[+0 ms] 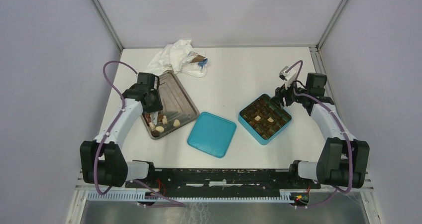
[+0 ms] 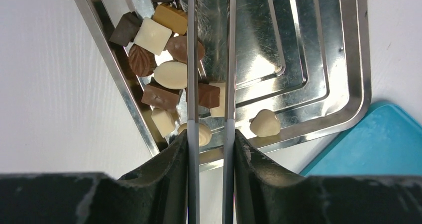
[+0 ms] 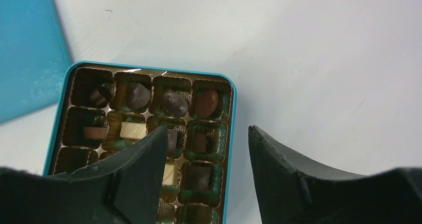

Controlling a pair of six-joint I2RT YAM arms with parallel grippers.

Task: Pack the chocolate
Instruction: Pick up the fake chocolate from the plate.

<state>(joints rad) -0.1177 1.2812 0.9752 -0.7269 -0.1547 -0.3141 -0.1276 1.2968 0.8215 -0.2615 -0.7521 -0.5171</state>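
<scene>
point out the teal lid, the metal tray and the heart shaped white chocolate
teal lid [image 1: 211, 134], top view, centre of its top
metal tray [image 2: 318, 59], left wrist view, bare ridged floor
heart-shaped white chocolate [image 2: 264, 124], left wrist view, its middle

You have: white table | metal tray left of centre | teal lid lower middle | teal box right of centre | crumpled white bag upper middle
</scene>
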